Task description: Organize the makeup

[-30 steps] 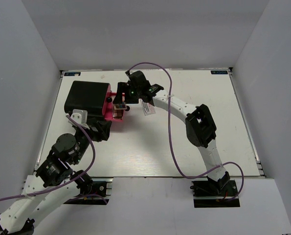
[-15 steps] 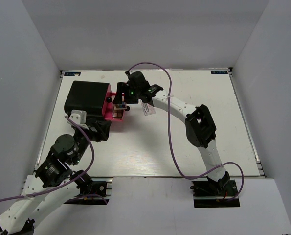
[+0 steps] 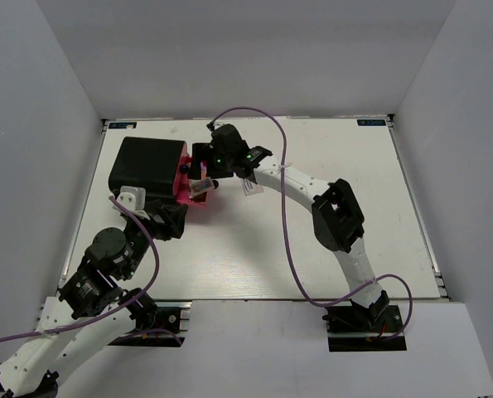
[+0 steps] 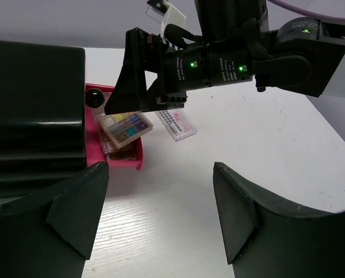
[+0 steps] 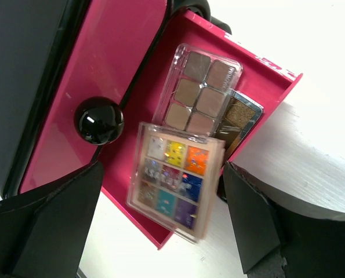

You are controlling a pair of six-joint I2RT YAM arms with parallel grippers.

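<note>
My right gripper [image 3: 201, 171] is open over the pink drawer [image 5: 143, 104] of the black-and-pink case [image 3: 149, 166]. The small square multicoloured palette [image 5: 175, 179] lies tilted between my spread fingers, blurred, over the drawer's front edge; neither finger touches it. Under it lie a brown eyeshadow palette [image 5: 201, 95] and a darker glittery one [image 5: 240, 119]. The square palette also shows in the left wrist view [image 4: 124, 126]. The white-pink flat packet [image 3: 248, 186] lies on the table right of the drawer. My left gripper [image 4: 160, 168] is open and empty, high over the table in front of the case. No lipstick tubes show.
A black round knob [image 5: 98, 120] sits on the pink panel beside the drawer. The right arm's purple cable [image 3: 289, 207] loops over the middle of the table. Grey walls enclose the white table [image 3: 354, 207] on three sides.
My right gripper has shifted slightly left and toward the case, over the drawer. The square palette now sits lower at the drawer's front. The left arm has barely moved.
</note>
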